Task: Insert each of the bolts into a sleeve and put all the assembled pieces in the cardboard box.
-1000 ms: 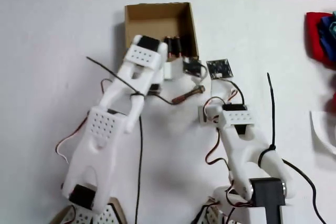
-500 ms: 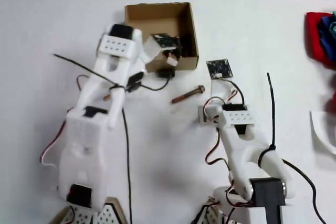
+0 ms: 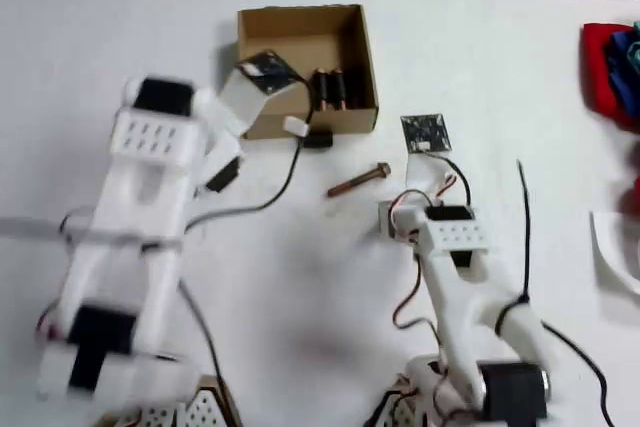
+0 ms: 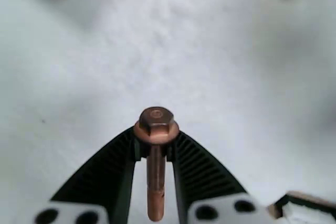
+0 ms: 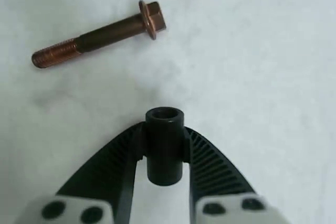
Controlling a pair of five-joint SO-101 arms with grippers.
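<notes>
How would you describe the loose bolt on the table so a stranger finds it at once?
Find the cardboard box on the white table. Between it and the right gripper lies a copper bolt. Only this bolt lies on bare tabletop, unheld.

Both arms are white moulded plastic with black servo blocks. The left arm (image 3: pixel 140 207) bears a panel (image 3: pixel 150 137) of small round holes in rows. The right arm (image 3: pixel 460 277) has a like panel, and a black block (image 3: pixel 512 394) at its 6 o'clock end. Thin red, white and black wires (image 3: pixel 405 292) loop alongside, with black cables (image 3: pixel 525 237) cinched by ties. The left pincer (image 4: pixel 153 142) and right pincer (image 5: pixel 164 145) have black ribbed fingers (image 5: pixel 210 166) on white plates with dark screw holes.
</notes>
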